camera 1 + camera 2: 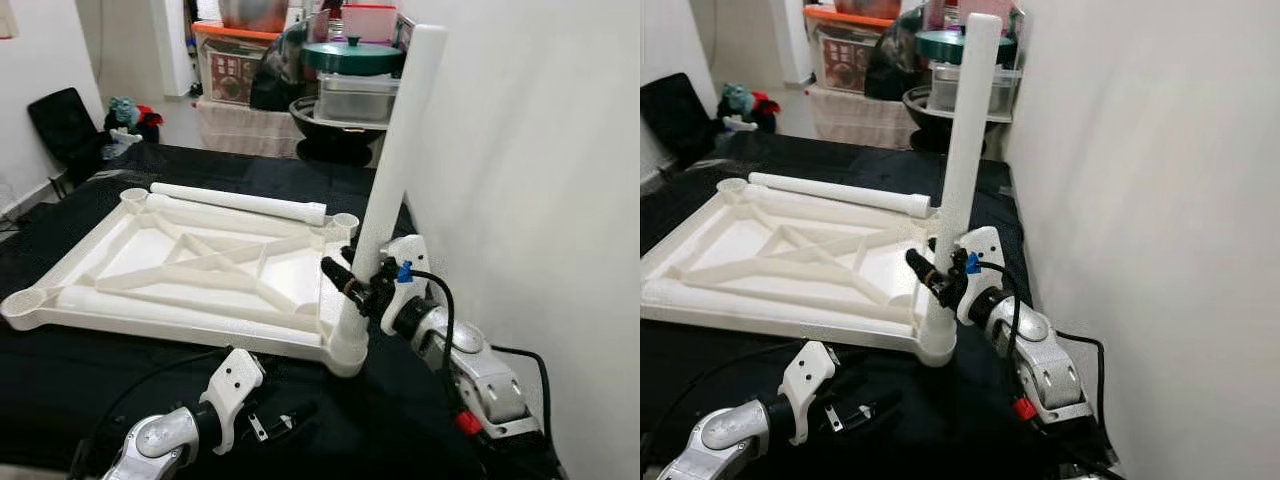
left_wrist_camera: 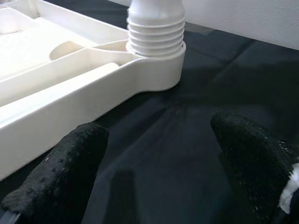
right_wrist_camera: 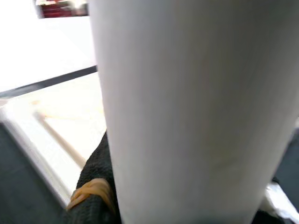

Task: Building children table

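White plastic tabletop (image 1: pixel 110 290) lying upside down on black cloth (image 1: pixel 420 420), one leg (image 1: pixel 400 150) standing upright in its near right corner socket (image 1: pixel 348 350). Right gripper (image 1: pixel 350 272) clamped around that leg. Left gripper (image 2: pixel 159 158) spread open, low over cloth nearby. Second leg (image 1: pixel 240 203) lying along far edge.

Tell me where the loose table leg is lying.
In the left eye view, the loose table leg lies flat across the far edge of the upturned white tabletop, left of the upright leg that the right gripper holds.
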You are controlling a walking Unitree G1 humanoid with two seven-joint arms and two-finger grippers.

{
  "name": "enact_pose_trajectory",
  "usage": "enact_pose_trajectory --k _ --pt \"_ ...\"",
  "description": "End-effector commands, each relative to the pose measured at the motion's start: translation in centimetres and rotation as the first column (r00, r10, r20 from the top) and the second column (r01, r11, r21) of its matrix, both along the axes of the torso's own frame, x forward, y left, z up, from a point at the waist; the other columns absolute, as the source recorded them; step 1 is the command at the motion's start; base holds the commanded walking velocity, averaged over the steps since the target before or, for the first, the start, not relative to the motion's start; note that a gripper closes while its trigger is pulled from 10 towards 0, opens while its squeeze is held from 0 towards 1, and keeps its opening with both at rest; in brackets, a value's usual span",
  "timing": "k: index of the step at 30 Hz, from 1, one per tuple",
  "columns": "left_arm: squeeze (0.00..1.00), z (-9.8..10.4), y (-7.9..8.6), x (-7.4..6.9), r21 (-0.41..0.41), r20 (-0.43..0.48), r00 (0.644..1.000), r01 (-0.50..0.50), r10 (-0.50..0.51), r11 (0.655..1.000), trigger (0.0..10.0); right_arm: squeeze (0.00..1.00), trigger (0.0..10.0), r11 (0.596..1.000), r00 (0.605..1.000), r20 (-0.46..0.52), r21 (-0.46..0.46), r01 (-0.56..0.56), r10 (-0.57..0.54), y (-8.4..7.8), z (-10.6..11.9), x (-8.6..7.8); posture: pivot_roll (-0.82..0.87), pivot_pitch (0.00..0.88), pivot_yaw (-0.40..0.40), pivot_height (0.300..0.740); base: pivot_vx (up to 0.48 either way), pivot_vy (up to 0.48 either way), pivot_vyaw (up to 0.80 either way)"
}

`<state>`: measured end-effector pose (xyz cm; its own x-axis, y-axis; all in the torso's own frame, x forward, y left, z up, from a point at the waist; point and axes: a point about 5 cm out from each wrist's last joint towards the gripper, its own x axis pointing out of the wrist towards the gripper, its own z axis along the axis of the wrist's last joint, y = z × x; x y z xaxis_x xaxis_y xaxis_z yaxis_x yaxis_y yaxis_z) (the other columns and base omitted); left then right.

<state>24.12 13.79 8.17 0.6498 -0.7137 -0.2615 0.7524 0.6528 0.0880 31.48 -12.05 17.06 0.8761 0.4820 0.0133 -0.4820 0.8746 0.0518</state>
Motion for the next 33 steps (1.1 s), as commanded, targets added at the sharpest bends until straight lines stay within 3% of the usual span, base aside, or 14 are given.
enact_pose_trajectory --k 1,3,6,14,17,33 --pt "0.0 -0.2 0.2 0.2 0.027 0.001 1.0 -0.009 0.009 1.0 10.0 0.0 10.0 0.982 0.97 -0.168 -0.103 0.161 -0.177 -2.2 -3.8 -0.4 0.07 0.0 -0.092 0.74 0.0 0.0 0.0" --pt "0.0 -0.2 0.3 0.7 0.033 0.015 0.999 -0.031 0.031 0.999 10.0 0.0 10.0 0.947 0.933 -0.188 -0.156 0.281 -0.308 -3.0 -4.9 -0.6 0.07 0.0 -0.092 0.74 0.0 0.0 0.0" --pt "0.0 -0.2 0.3 1.0 0.034 0.019 0.999 -0.046 0.046 0.998 10.0 0.0 10.0 0.921 0.914 -0.172 -0.205 0.331 -0.367 -3.4 -5.4 -0.7 0.07 0.0 -0.094 0.74 0.0 0.0 0.0" --pt "0.0 -0.3 0.4 1.0 0.039 0.019 0.998 -0.06 0.06 0.997 10.0 0.0 10.0 0.899 0.892 -0.176 -0.232 0.372 -0.415 -2.4 -6.0 -1.0 0.07 0.0 -0.097 0.74 0.0 0.0 0.0" --pt "0.0 -0.4 0.4 1.1 0.047 0.021 0.997 -0.075 0.074 0.996 10.0 0.0 10.0 0.882 0.867 -0.21 -0.249 0.399 -0.452 -1.8 -6.5 -1.2 0.07 0.0 -0.101 0.74 0.0 0.0 0.0" --pt "0.0 -0.6 0.4 1.2 0.058 0.019 0.996 -0.087 0.086 0.995 10.0 0.0 10.0 0.878 0.826 -0.296 -0.165 0.45 -0.479 -1.9 -7.1 -1.2 0.07 0.0 -0.101 0.74 0.0 0.0 0.0"
